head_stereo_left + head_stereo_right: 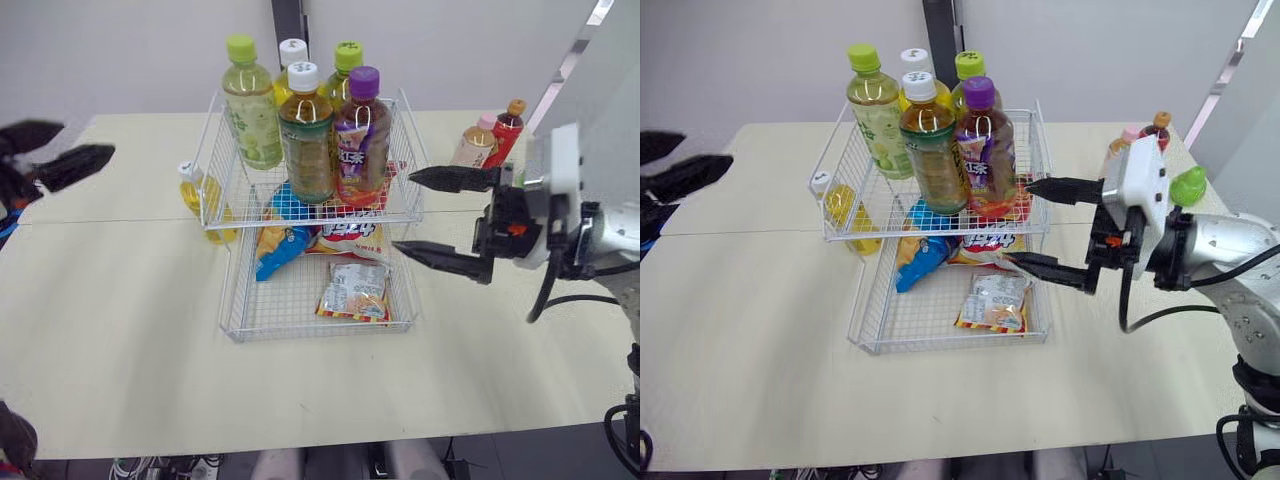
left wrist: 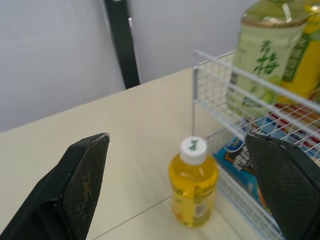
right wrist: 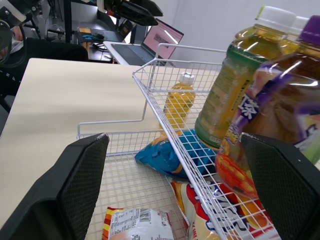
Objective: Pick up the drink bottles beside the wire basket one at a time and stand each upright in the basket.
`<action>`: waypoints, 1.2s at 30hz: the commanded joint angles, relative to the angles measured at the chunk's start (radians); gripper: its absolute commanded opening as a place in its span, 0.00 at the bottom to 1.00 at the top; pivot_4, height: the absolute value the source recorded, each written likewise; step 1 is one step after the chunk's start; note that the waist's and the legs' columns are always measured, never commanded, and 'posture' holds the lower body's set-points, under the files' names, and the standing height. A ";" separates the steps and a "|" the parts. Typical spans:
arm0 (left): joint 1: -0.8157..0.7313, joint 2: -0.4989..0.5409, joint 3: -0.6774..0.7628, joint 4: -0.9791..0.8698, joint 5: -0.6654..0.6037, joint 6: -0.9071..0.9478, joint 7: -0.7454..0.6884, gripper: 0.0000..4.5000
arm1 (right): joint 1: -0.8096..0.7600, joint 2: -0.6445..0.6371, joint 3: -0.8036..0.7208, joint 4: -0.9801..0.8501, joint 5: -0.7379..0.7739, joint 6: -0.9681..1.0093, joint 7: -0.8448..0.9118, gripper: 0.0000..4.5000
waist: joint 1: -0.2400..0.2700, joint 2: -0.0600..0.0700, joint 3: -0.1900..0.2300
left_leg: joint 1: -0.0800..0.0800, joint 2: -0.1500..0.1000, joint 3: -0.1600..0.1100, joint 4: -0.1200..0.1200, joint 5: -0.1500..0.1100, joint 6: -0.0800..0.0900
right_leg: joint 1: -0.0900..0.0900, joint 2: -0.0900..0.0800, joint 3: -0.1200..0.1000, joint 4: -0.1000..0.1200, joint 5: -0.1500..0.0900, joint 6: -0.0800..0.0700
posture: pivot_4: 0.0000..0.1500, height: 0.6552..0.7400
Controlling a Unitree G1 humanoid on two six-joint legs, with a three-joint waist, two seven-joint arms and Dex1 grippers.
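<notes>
A two-tier wire basket point(image 1: 232, 300) stands mid-table. Its upper shelf holds several upright bottles, with a brown tea bottle point(image 1: 306, 140) and a purple-capped bottle point(image 1: 362, 140) in front. A small yellow bottle point(image 1: 200, 196) with a white cap stands on the table against the basket's left side. To the basket's right stand a pink-capped bottle point(image 1: 473, 145), a red bottle point(image 1: 508, 128) and a green-capped one point(image 1: 1188, 186). My right gripper point(image 1: 405, 213) is open at the basket's right edge, holding nothing. My left gripper point(image 1: 85, 140) is open at the far left, apart from the yellow bottle point(image 2: 194, 185).
Snack packets point(image 1: 355, 290) and a blue bag point(image 1: 283, 245) lie in the basket's lower tier. A dark post point(image 1: 290, 25) rises behind the table against a grey wall. Bare tabletop point(image 1: 120, 300) stretches in front of and left of the basket.
</notes>
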 commanded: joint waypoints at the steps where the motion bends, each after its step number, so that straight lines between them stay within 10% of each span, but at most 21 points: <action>1: 0.116 -0.043 0.084 -0.104 -0.021 -0.043 0.003 1.00 | -0.002 0.010 -0.005 -0.051 -0.004 -0.020 -0.021 1.00 | 0.000 0.000 0.000 | 0.000 0.000 0.001 0.000 0.000 0.000 | 0.000 -0.003 0.000 0.000 0.000 0.000 | 1.00 1.00; 15: 0.211 -0.142 0.043 -0.207 -0.056 -0.085 0.119 1.00 | -0.003 0.010 -0.006 -0.021 -0.041 -0.043 -0.010 1.00 | 0.001 -0.001 -0.001 | 0.004 0.000 0.002 -0.001 0.000 0.000 | 0.002 -0.003 0.000 0.000 0.000 0.000 | 1.00 1.00; 36: -0.291 -0.274 -0.373 0.242 0.119 -0.268 0.268 1.00 | -0.022 0.025 0.005 0.006 -0.043 -0.027 -0.020 1.00 | 0.000 -0.002 -0.001 | 0.004 -0.001 0.002 -0.001 0.000 0.000 | 0.003 0.001 0.000 0.001 0.000 0.000 | 1.00 1.00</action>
